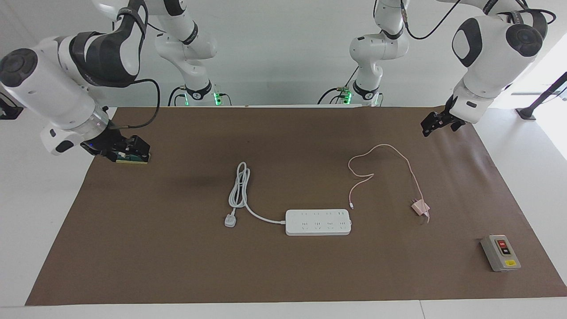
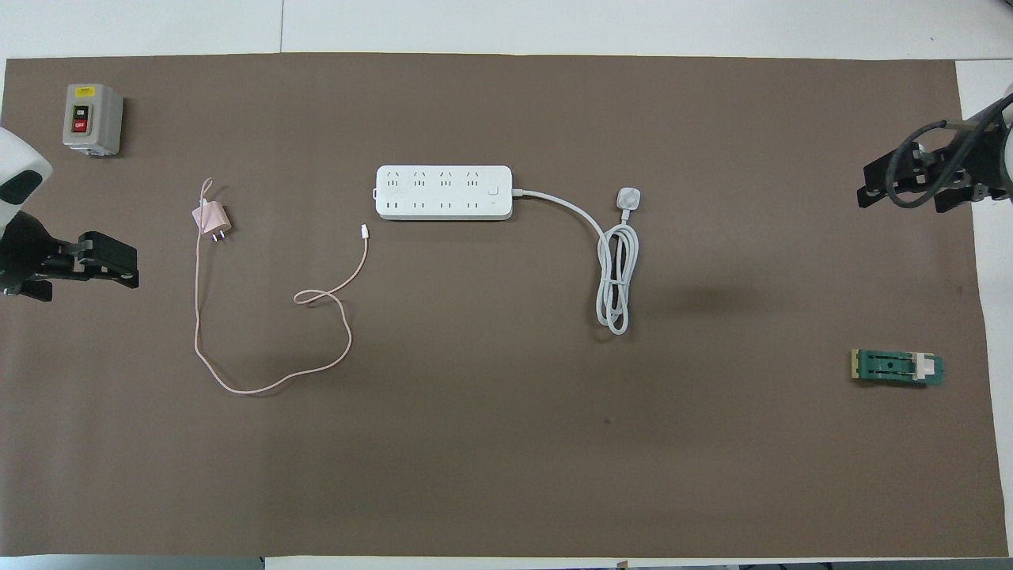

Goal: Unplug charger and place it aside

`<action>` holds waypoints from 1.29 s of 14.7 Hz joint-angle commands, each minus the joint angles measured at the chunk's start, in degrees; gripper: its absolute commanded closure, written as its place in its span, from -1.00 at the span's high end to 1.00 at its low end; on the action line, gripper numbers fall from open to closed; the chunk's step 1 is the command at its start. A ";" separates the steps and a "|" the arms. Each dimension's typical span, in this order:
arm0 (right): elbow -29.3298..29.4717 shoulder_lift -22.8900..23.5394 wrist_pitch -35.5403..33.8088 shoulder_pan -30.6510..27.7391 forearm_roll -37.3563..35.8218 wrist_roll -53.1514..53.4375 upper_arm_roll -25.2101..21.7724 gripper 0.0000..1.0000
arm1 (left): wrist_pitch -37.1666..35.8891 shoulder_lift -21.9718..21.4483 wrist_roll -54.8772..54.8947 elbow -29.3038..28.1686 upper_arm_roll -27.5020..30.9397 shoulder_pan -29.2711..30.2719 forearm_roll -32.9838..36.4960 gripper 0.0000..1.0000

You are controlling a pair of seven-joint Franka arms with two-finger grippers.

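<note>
The pink charger [image 1: 418, 207] lies unplugged on the brown mat [image 1: 283, 274], well apart from the white power strip [image 1: 318, 222], toward the left arm's end of the counter. The left gripper [image 1: 432, 123] hangs empty with fingers spread over the mat's edge. The right gripper [image 1: 128, 148] is raised near the mat's right edge; whether its fingers are spread I cannot tell.

Pale pink charger [image 2: 210, 219] and cable; white power strip [image 2: 444, 192]; brown mat [image 2: 506, 443]; grey switch box [image 2: 92, 119], red button; green block [image 2: 897, 367].
</note>
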 commanded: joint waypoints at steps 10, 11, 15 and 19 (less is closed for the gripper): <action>-17.05 -18.54 1.93 -4.82 -6.48 -3.72 5.56 1.00 | 4.93 -4.77 -0.39 -6.03 0.51 -0.50 -0.22 1.00; -17.05 -18.54 1.93 -5.45 -6.48 -3.72 6.35 1.00 | 4.93 -4.59 -0.30 -6.03 0.42 -0.59 -0.31 1.00; -16.87 -18.28 1.93 -5.45 -6.56 -3.89 6.36 1.00 | 6.59 -3.54 3.12 -5.68 0.33 -1.73 -1.98 1.00; -16.78 -18.28 1.93 -5.54 -6.48 -3.54 6.36 1.00 | 6.33 -2.31 5.93 -4.54 0.24 -3.22 -2.07 1.00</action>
